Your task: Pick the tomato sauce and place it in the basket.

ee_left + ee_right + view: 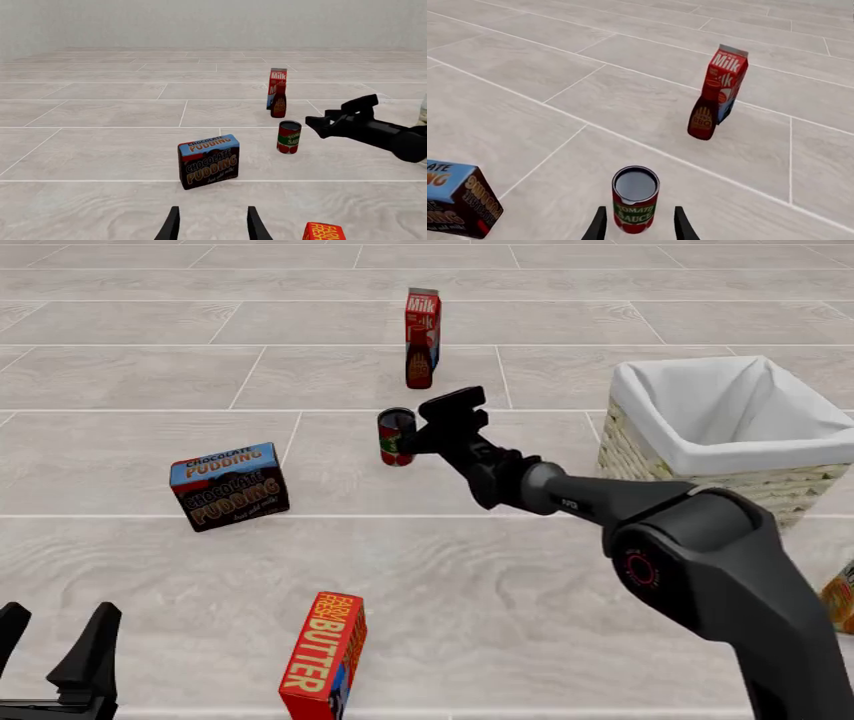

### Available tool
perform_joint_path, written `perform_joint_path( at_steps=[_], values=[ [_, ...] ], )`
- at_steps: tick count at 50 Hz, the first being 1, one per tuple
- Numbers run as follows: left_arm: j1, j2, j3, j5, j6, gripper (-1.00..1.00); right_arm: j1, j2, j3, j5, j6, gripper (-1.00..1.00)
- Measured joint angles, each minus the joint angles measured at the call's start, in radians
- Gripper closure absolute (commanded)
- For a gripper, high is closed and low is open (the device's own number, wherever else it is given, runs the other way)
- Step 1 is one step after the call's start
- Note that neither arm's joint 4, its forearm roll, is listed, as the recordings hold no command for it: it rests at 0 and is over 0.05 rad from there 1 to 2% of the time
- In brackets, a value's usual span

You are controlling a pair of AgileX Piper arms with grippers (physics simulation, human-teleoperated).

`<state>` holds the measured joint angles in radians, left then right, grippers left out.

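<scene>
Right wrist view: tomato sauce (pixel 635 199) upright just ahead of the spread fingers of the right gripper (pixel 637 225), not yet pinched, lid visible from above. Front view: same can (pixel 395 436) on the floor near the middle, just left of the right gripper (pixel 430 430), with the basket (pixel 667 465) off to the right and a little nearer. Farther back, milk carton (pixel 423 318) with a dark BBQ bottle (pixel 419 368) in front of it; chocolate pudding box (pixel 230 486) to the left, butter box (pixel 323 655) near. Left gripper (pixel 54 660) idle at the near left corner, fingers apart, holding nothing.

Step in hand, by judgement: closing on the can. Best done by advancing slightly so the pads meet the label's mid-height, centred, then squeezing evenly; off-centre contact likely to tip or roll the can. After that, straight lift before swinging right, clear of the basket rim.
</scene>
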<state>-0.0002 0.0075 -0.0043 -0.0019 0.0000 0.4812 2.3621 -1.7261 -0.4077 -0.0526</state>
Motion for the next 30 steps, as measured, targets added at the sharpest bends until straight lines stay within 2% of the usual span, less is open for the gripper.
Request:
perform_joint_path(
  at_steps=[30],
  values=[
    [0.000,0.000,0.000,0.000,0.000,-1.00,-0.008,0.099,-0.151,0.072,0.012,-1.00]
  ],
)
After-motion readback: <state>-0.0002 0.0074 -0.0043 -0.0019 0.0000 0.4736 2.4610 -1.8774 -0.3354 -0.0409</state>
